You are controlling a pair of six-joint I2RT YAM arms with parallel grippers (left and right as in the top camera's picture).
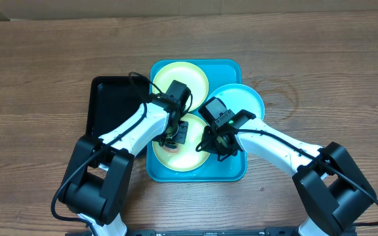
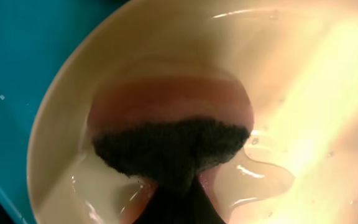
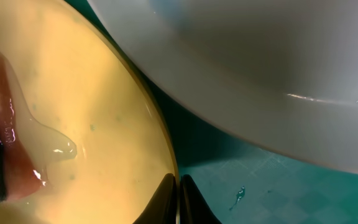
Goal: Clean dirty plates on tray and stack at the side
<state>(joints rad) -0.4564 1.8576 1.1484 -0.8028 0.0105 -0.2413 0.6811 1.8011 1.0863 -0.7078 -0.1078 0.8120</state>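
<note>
1. A brown wood-grain table point(image 1: 320, 59) fills my overhead view, and I place everything else against the large turquoise rectangular plastic tray point(image 1: 231, 172) at its middle.
2. A smaller black rectangular tray point(image 1: 110, 98) lies against the turquoise tray's left side, partly covered by my left arm.
3. At the tray's far end sits a pale yellow-green round plastic plate point(image 1: 189, 73); the left wrist hides its near edge.
4. A light blue round plastic plate point(image 1: 245, 98) overlaps the tray's right rim. On the right wrist camera it looks greyish and is cut off.
5. A second yellow-green plate point(image 1: 189, 157), wet, lies at the tray's near end.
6. My left gripper point(image 1: 169, 139) is clamped on a pink sponge with a dark scouring face point(image 2: 173, 124) that presses into this second plate. I can hardly tell its fingers from the dark pad.
7. My right gripper point(image 3: 179, 199) is pinched narrow on the second plate's rim.
</note>
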